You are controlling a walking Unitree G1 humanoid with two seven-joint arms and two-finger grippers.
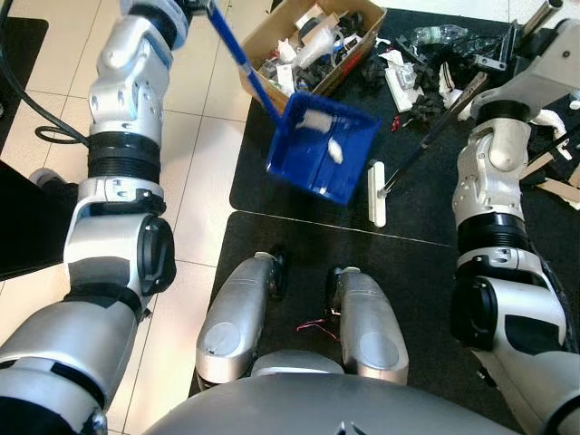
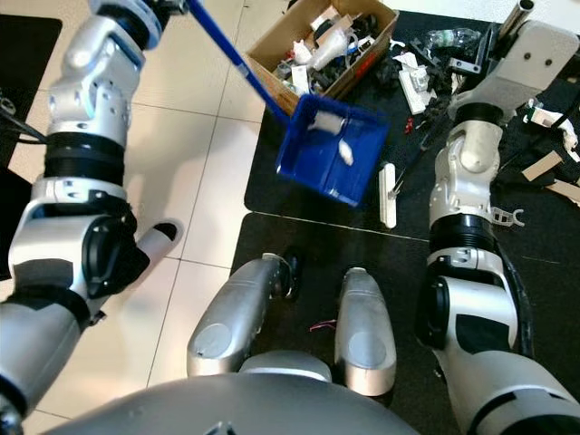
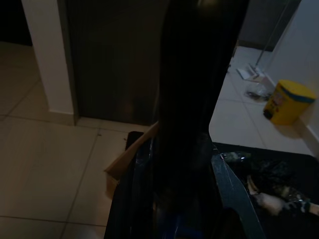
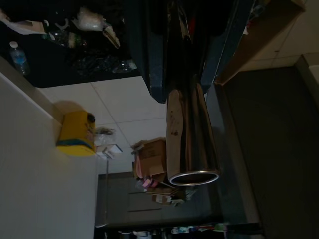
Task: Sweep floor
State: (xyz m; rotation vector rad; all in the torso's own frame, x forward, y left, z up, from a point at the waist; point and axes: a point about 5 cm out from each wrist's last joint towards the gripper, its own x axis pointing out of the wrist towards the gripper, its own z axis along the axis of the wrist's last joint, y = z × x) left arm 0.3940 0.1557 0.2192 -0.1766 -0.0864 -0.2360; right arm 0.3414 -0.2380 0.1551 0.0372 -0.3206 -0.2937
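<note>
We see the blue dustpan (image 1: 322,145) raised off the floor on its long blue handle (image 1: 240,56), tilted, hanging just in front of the open cardboard box (image 1: 313,41) and over the black mat (image 1: 272,227). The pan is a deep rectangular tray, bright blue, with 2 small white scraps (image 1: 324,131) lying inside it. The handle runs up to the left gripper at the top edge of the head views; our left arm (image 1: 122,154) is stretched forward and up. We cannot tell whether the left gripper's fingers are clenched on the handle: the contact is cut off up top, and the left wrist view is mostly a dark shape with the pan's rim below it. The broom (image 1: 426,140) is a thin dark pole slanting down from the right arm (image 1: 494,181) to a white head (image 1: 377,192) that is held up off the mat just beside the pan's right edge. The right wrist view shows a shiny metal tube (image 4: 192,144) running along the fingers, but we cannot tell the right gripper's grip state either. The box is full of mixed white and dark litter, and more litter (image 1: 426,63) is scattered on the mat to its right. A yellow bin (image 3: 288,101) stands on the tiles in the left wrist view. Our 2 silver legs (image 1: 299,317) stand on the mat's near section.
</note>
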